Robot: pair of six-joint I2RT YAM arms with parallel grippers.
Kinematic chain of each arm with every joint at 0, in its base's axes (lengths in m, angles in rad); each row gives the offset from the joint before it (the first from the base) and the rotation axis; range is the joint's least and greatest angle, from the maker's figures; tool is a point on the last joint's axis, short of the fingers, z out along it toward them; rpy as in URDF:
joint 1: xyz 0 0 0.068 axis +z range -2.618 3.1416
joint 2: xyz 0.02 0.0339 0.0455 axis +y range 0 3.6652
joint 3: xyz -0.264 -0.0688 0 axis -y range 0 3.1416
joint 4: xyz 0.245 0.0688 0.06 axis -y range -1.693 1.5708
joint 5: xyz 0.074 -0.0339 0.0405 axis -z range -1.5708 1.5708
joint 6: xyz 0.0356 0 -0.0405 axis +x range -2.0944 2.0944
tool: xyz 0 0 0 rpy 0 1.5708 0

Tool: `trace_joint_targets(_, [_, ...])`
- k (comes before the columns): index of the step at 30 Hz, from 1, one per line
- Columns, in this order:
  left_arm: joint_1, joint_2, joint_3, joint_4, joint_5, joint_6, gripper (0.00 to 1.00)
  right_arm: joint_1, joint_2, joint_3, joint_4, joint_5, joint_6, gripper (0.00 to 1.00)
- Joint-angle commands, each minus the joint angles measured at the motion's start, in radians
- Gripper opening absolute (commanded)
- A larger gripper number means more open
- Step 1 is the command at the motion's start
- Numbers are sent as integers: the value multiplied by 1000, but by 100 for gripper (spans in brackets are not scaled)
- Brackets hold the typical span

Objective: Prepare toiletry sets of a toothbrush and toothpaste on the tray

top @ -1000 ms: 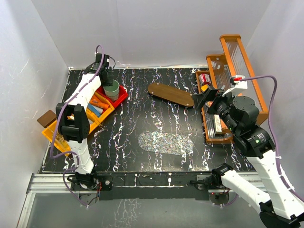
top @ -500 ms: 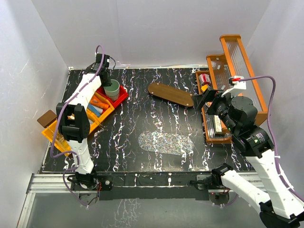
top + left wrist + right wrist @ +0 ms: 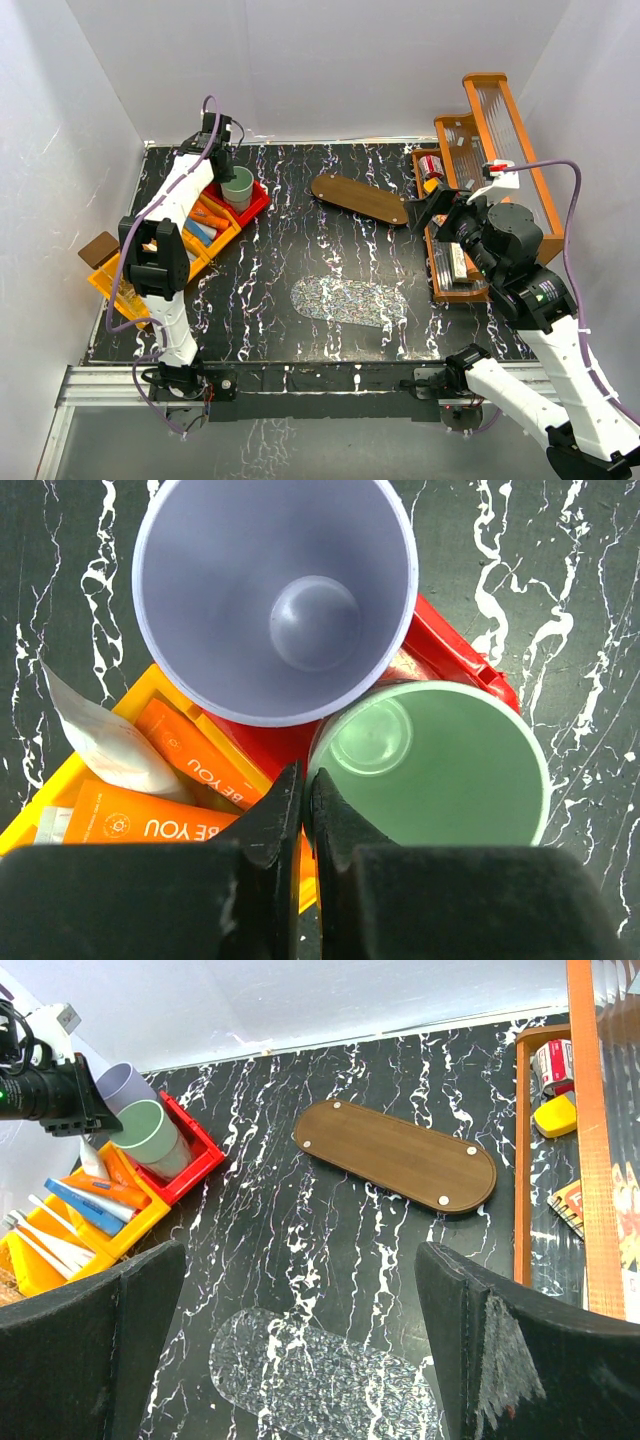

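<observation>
My left gripper (image 3: 304, 780) is shut on the near rim of the green cup (image 3: 440, 770), one finger inside and one outside. The green cup (image 3: 238, 186) stands in a red bin (image 3: 257, 204) next to a lilac cup (image 3: 275, 590). Orange toothpaste tubes (image 3: 150, 825) lie in the yellow bin (image 3: 140, 1222) beside it, with a blue tube (image 3: 85, 1205) and pale toothbrushes (image 3: 40, 1240). The brown oval tray (image 3: 360, 198) and a clear glittery oval tray (image 3: 350, 300) lie bare. My right gripper (image 3: 300, 1260) hangs open above the table, right of the brown tray.
A wooden rack (image 3: 455, 285) with small boxes and a red can stands along the right edge. A brown block (image 3: 98, 248) sits at the far left beside the yellow bin. White walls close in the black marbled table (image 3: 300, 250).
The left gripper's fingers have closed onto the green cup's rim. The right arm has hardly moved.
</observation>
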Motion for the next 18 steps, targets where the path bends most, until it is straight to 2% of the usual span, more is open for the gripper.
trace_joint_targets(1, [3, -37, 51, -20, -20, 15, 0, -7, -12, 19, 38, 24, 1, 98])
trace_joint_targets(13, [9, -164, 126, -72, 26, 14, 0, -7, -19, 8, 47, 31, 2, 98])
trace_joint_targets(15, [7, -186, 123, -70, 65, 5, 0, -7, -20, 5, 49, 33, 1, 98])
trace_joint_targets(18, [-11, -206, 130, -50, 195, -30, 0, -7, -22, 2, 49, 37, -1, 98])
